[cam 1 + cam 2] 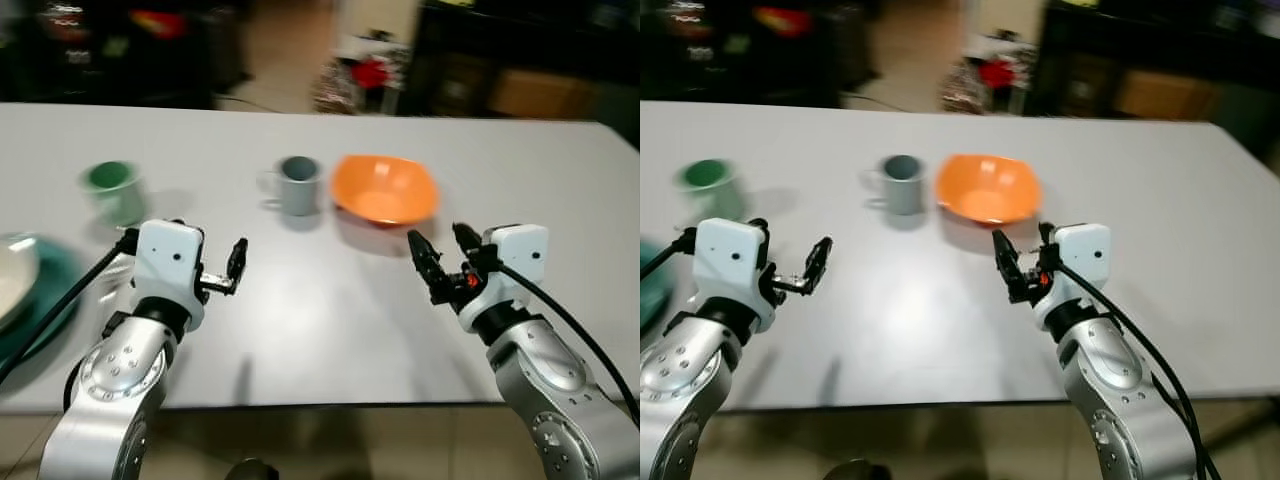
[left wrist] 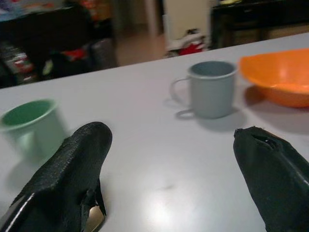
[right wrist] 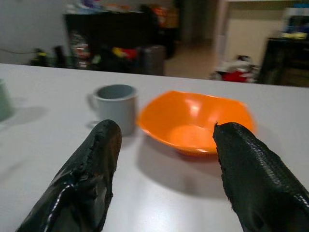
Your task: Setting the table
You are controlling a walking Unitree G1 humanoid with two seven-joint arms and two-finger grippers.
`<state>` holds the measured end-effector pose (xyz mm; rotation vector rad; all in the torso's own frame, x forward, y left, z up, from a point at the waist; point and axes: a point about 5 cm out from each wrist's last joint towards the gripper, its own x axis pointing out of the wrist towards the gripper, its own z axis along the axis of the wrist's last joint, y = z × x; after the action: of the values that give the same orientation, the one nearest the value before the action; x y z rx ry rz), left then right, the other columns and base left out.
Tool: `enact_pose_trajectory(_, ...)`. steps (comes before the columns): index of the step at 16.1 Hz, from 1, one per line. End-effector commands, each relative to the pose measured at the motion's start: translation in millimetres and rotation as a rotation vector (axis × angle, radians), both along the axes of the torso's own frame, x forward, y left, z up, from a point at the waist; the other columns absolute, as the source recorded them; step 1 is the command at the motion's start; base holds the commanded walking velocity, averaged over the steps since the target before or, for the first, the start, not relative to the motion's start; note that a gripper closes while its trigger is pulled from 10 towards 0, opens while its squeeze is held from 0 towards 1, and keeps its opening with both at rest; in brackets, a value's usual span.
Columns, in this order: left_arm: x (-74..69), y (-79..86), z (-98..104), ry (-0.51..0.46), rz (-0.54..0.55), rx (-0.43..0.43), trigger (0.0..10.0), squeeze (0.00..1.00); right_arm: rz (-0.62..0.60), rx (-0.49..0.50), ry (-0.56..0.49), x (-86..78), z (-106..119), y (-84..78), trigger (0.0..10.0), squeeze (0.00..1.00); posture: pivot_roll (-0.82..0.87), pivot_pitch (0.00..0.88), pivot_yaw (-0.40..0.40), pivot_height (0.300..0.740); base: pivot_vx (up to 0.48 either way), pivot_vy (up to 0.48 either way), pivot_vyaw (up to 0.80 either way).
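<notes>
Both grippers hover above a pale grey table [image 1: 330, 330], fingers spread and holding nothing. In the left eye view the left gripper [image 1: 222, 268] sits lower left and the right gripper [image 1: 445, 255] lower right; a grey mug [image 1: 298, 184] and an orange bowl [image 1: 385, 189] stand just beside each other at centre, a green cup [image 1: 112, 190] at mid left, and a teal plate [image 1: 45, 290] with a white dish [image 1: 12, 275] at the left edge. Dark, blurred furniture fills the top.

The left wrist view shows the green cup left, the mug upper centre, the bowl upper right.

The right wrist view frames the bowl between the fingers.
</notes>
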<state>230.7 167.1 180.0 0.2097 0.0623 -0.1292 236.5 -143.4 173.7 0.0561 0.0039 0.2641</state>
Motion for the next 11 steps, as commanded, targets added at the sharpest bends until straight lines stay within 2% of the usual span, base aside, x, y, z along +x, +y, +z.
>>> enact_pose_trajectory(1, 1.6, -5.3, -2, 0.024, -0.015, -0.001, 10.0, 0.00, -0.005, 0.002, -0.013, 0.9, -1, -1.0, 10.0, 1.00, -0.08, 0.000, 0.019, 0.740, 0.000, 0.000, 0.80)
enact_pose_trajectory(2, 2.4, -8.1, -3, 0.038, -0.021, -0.019, 10.0, 0.00, -0.020, 0.011, -0.028, 1.1, -1, -2.4, 10.0, 1.00, -0.08, 0.000, 0.021, 0.740, 0.000, 0.000, 0.80)
enact_pose_trajectory(6, 1.5, -10.1, -4, 0.059, -0.043, 0.019, 10.0, 0.00, -0.033, 0.079, -0.023, 2.5, -2, -2.6, 10.0, 1.00, -0.07, 0.000, 0.020, 0.740, 0.000, 0.000, 0.80)
enact_pose_trajectory(7, 1.8, -10.2, -2, 0.047, -0.035, 0.011, 10.0, 0.00, -0.023, 0.080, -0.017, 2.5, -3, -1.6, 10.0, 1.00, -0.07, 0.000, 0.018, 0.740, 0.000, 0.000, 0.80)
enact_pose_trajectory(8, 3.2, -11.8, 5, -0.022, -0.050, -0.002, 10.0, 0.00, -0.002, 0.078, -0.019, 2.9, -3, 1.4, 10.0, 1.00, -0.06, 0.000, 0.011, 0.740, 0.000, 0.000, 0.80)
enact_pose_trajectory(11, 8.3, -4.7, 10, -0.071, 0.040, -0.004, 10.0, 0.00, 0.016, 0.048, -0.046, 5.2, -2, 6.5, 10.0, 1.00, -0.06, 0.000, 0.001, 0.740, 0.000, 0.000, 0.80)
